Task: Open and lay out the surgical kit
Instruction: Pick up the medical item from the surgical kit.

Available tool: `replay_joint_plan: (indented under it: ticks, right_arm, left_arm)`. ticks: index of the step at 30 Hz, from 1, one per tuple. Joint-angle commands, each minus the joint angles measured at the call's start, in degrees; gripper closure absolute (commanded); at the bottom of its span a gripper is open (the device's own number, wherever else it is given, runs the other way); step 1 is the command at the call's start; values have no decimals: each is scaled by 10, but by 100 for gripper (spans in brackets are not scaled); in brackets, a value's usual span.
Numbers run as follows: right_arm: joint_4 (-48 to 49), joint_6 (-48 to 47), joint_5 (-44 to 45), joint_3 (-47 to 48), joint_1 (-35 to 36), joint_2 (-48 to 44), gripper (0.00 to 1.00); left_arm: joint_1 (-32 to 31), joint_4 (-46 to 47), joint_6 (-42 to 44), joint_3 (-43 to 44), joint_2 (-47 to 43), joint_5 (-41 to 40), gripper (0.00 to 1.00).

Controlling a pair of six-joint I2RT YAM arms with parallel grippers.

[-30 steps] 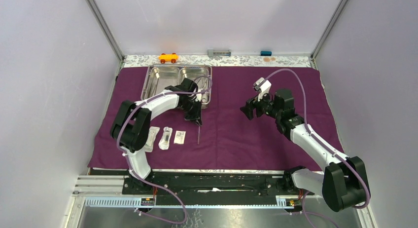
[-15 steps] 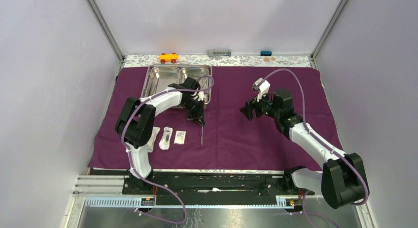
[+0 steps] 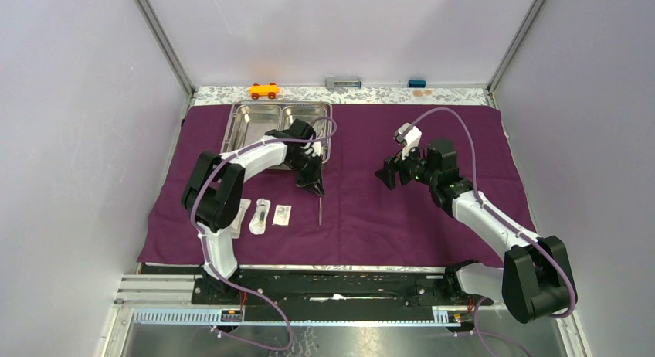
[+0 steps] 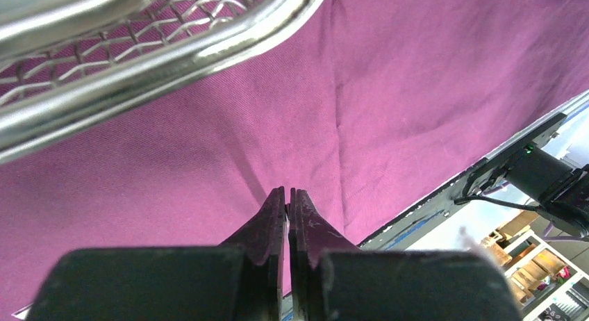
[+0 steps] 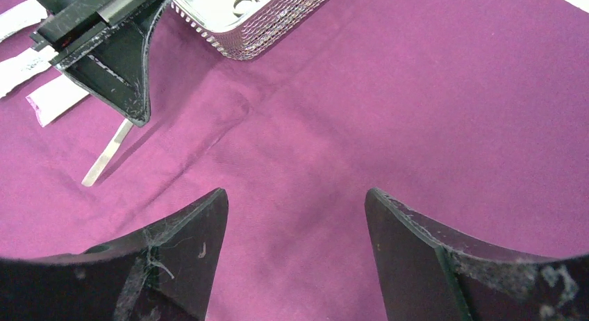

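Purple cloth (image 3: pixel 402 218) covers the surface; near the steel tray (image 3: pixel 279 103), left pincer (image 3: pixel 317 191) pinches tweezers (image 3: pixel 320 212), likely to extend the packet row (image 3: pixel 261 215); right pincer (image 3: pixel 387 174) gapes wide, empty.

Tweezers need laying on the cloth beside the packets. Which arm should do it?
Left. The left gripper is already shut on the tweezers, their tip near the cloth just right of the packets. The right gripper hangs open, empty, farther off.

- Under both hands lies the cloth wrap (image 3: pixel 402 218).
- Behind the left hand (image 3: pixel 316 190), on the wrap, sits the tray (image 3: pixel 279 104).
- From that hand's tip the tweezers (image 3: pixel 320 212) run nearward.
- To its left lie the packets (image 3: pixel 263 215), side by side.
- Well to its right is the right hand (image 3: pixel 384 175).
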Motion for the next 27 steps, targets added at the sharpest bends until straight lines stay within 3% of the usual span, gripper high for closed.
replay_joint_plan:
  ticks: [1,10,18,27]
  right_arm:
    - [15,-8,-8,1,-4,-6,21]
    - [15,-9,-9,1,-4,-1,21]
    - [15,-11,-9,1,-4,2,21]
    - [16,-11,-12,0,-4,6,21]
  left_arm:
    - [-2,6,-7,13,16,3,100]
    - [0,7,-6,5,35,-10,100]
    - [5,18,-13,-9,45,-19,88]
    - [9,21,-13,-5,63,-20,84]
